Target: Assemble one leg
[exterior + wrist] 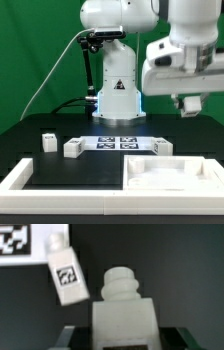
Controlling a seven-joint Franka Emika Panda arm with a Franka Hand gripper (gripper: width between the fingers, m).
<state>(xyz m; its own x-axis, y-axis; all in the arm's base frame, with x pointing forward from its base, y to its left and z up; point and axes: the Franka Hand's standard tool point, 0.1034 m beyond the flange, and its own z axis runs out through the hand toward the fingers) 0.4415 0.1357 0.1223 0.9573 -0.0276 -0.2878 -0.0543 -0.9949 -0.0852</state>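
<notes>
In the wrist view my gripper (124, 340) is shut on a leg (122, 311), a chunky white block whose ribbed screw tip (120, 283) points away from the jaws. The fingers (74, 336) press on both its sides. In the exterior view the gripper (188, 103) hangs high above the table at the right; the held leg is hard to make out there. A second leg (66, 273) with a square tag lies on the black table below, next to the marker board (20, 243). Two more legs (47, 141) (73, 148) stand at the exterior view's left.
The marker board (118, 142) lies mid-table with another small white block (160, 146) at its right end. A large flat white tray-like piece (170, 178) sits at the front right. A white L-shaped border (20, 180) runs along the front left. The robot base (118, 95) stands behind.
</notes>
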